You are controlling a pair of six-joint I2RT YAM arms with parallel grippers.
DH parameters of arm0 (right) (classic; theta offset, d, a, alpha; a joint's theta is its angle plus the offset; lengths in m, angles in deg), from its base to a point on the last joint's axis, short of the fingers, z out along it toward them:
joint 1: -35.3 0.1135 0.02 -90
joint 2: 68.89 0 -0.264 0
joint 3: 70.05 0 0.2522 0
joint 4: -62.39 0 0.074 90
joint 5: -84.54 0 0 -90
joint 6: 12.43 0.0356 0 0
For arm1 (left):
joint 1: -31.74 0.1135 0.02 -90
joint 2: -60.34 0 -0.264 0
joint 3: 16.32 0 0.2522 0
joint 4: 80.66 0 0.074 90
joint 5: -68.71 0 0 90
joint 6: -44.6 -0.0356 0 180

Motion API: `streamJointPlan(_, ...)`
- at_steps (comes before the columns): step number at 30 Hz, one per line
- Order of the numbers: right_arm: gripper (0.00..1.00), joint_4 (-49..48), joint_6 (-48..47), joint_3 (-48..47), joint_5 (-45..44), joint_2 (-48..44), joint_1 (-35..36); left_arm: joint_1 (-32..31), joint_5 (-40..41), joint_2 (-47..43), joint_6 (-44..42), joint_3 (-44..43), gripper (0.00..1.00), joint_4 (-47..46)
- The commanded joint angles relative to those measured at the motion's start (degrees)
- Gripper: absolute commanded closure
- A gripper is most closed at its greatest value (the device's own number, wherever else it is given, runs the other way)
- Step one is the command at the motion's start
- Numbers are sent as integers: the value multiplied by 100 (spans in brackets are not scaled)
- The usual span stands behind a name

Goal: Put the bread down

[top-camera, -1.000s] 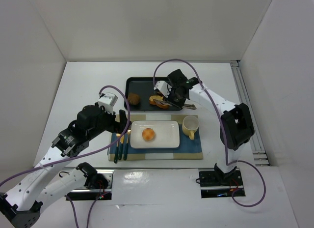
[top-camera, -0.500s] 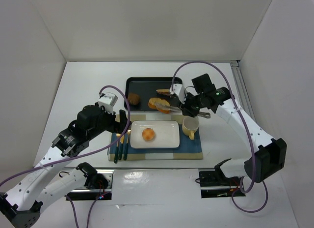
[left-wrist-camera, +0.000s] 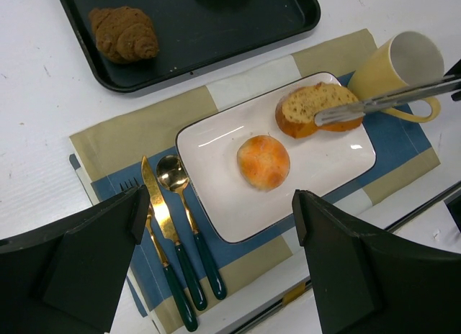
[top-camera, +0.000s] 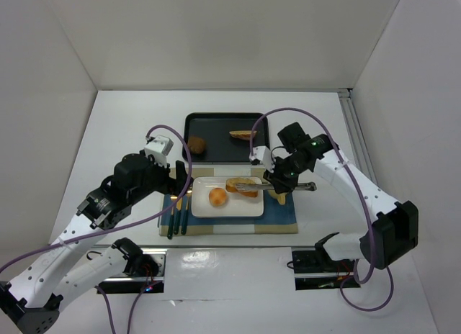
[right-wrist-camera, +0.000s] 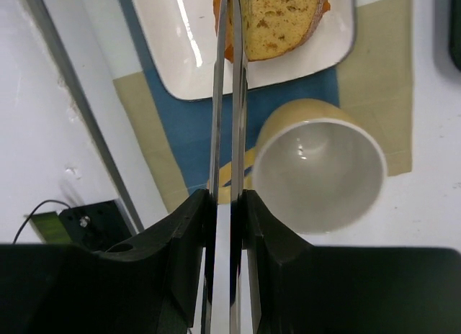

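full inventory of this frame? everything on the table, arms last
table: 1, white, under everything
tray: 1, black, far side
pastry: 1, dark brown, on the tray's left
bread slice on tray: 1, tan, tray's right
placemat: 1, blue and tan, near the tray
plate: 1, white, rectangular, on the placemat
bun: 1, golden, mid-plate
gripped bread slice: 1, tan, plate's right end, in the tongs
tongs: 1, metal, over the mug
mug: 1, yellow, right of the plate
cutlery: knife, spoon, a third partly hidden; gold, green handles; left of the plate
left gripper: open, empty
right gripper: shut on the tongs
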Motion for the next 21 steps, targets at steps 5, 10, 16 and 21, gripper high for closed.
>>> streamJointPlan(5,85,564,37,-51,-42,155,575,18,45,-25,-46,39,0,-153)
streamJointPlan(10,57,564,89,-157,10,155,646,18,45,-25,-46,39,0,-153)
streamJointPlan(16,48,564,89,-270,63,-29,646,18,45,-25,-46,39,0,-153)
streamJointPlan(21,48,511,89,-403,115,-213,646,18,45,-25,-46,39,0,-153)
